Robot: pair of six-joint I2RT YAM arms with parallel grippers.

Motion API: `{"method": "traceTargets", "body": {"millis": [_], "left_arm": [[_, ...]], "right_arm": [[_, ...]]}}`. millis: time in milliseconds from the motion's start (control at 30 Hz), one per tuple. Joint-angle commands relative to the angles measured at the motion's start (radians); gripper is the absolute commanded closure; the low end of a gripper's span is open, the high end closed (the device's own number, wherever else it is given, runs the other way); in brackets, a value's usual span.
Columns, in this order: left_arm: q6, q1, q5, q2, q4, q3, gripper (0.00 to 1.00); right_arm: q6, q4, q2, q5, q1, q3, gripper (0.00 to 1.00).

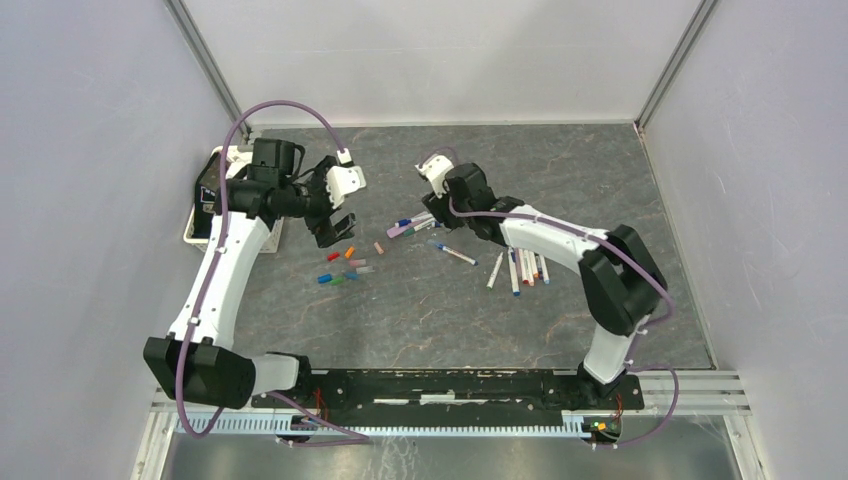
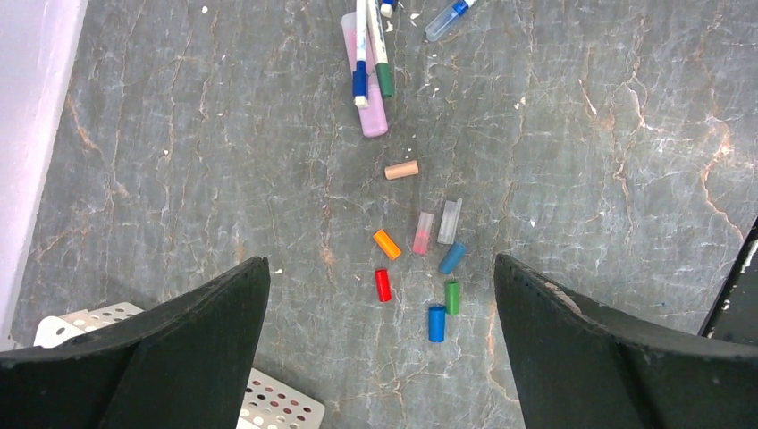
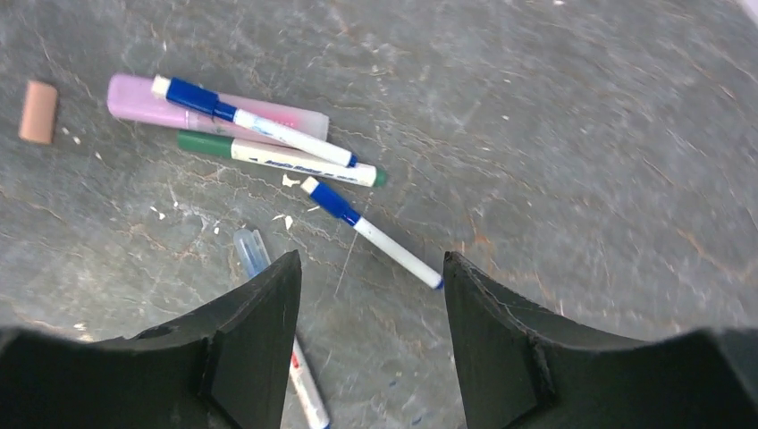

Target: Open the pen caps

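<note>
From above, my left gripper [image 1: 345, 205] hung wide open and empty over the loose pen caps [image 1: 342, 266], which lay scattered left of centre. My right gripper [image 1: 432, 178] hovered just far of the capped pens [image 1: 412, 224], with the uncapped pens [image 1: 520, 268] well off to their right.

Through my left wrist camera nothing sat between my jaws. Every cap lay on its side. The red cap [image 2: 383, 284] and green cap [image 2: 452, 296] had roughly parallel long axes, the orange cap [image 2: 386, 243] slanted, and the peach cap [image 2: 401, 169] lay crosswise to them. I judged a careless finger could roll or scatter them.

Through my right wrist camera my jaws stood partly spread, holding nothing. The blue-capped pen [image 3: 255, 121] rested across a pink translucent case [image 3: 134, 96], with the green-capped pen [image 3: 277, 161] just beside. Both ran roughly left to right, caps pointing left. Lying so close, I judged that gripping one could drag its neighbour along.
</note>
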Motion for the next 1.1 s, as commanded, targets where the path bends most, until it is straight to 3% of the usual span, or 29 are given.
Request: {"method": "traceTargets", "body": {"millis": [0, 167, 500, 600, 867, 1067], "left_arm": [[-0.078, 0.006, -0.001, -0.019, 0.027, 0.033, 0.0], [-0.083, 0.007, -0.008, -0.004, 0.008, 0.048, 0.0], [-0.059, 0.008, -0.016, 0.007, -0.035, 0.06, 0.0], [-0.05, 0.007, -0.013, 0.002, -0.045, 0.06, 0.0], [-0.022, 0.008, -0.008, -0.002, -0.074, 0.054, 0.0], [-0.002, 0.007, 0.012, -0.002, -0.079, 0.032, 0.0]], "right_arm": [[-0.228, -0.064, 0.132, -0.187, -0.042, 0.097, 0.35], [-0.272, -0.123, 0.216, -0.385, -0.098, 0.167, 0.35], [-0.302, -0.133, 0.289, -0.458, -0.149, 0.162, 0.41], [-0.301, -0.167, 0.317, -0.476, -0.151, 0.169, 0.5], [-0.284, -0.121, 0.267, -0.436, -0.151, 0.034, 0.86], [-0.272, -0.09, 0.201, -0.417, -0.151, -0.004, 1.0]]}}
